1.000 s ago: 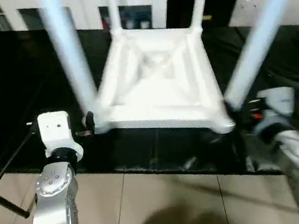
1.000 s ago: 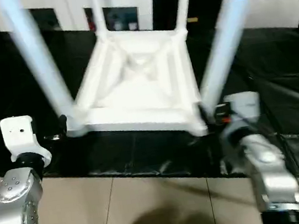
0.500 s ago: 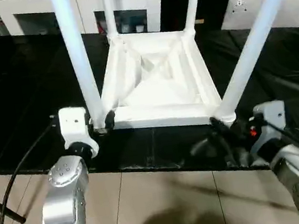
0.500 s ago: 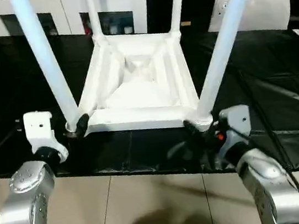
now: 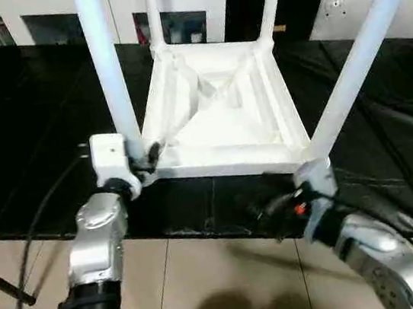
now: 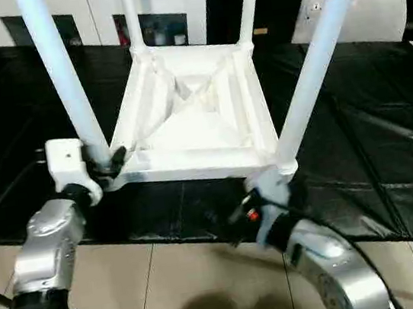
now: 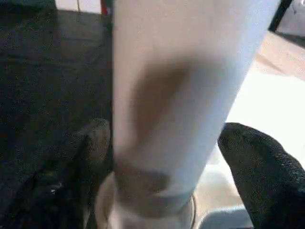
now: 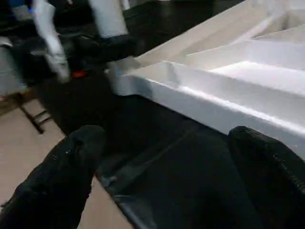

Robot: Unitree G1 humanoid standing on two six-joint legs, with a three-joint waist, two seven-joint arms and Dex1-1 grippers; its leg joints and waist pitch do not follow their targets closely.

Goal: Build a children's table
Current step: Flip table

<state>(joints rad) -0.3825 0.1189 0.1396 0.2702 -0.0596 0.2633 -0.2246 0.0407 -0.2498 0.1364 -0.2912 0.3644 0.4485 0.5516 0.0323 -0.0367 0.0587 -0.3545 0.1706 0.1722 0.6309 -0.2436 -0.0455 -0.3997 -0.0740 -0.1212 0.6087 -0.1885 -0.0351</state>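
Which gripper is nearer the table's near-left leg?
Left. The left gripper has a finger on each side of the near-left leg at its base; the right gripper is below the table's near-right corner, fingers open.

Upturned children's table [image 5: 220, 114]: white plastic, smooth, with a soft sheen along the ribs of its underside. Near left leg [image 5: 108, 68] and near right leg [image 5: 365, 51]: the same smooth white plastic, faintly glossy. Table cover [image 5: 27, 133]: thin black sheet, creased, glossy where light catches the folds. Floor [image 5: 209, 285]: beige tiles, smooth, with a dull shine. Forearms [image 5: 97, 250]: brushed silver metal, satin finish. Left wrist housing [image 5: 109, 159]: matt white plastic. Fingers of the left gripper [image 7: 259, 167] and of the right gripper [image 8: 62, 181]: black, matt, finely textured, rubber-like surface. Cabinets [image 5: 124, 5]: smooth white fronts with glass doors.
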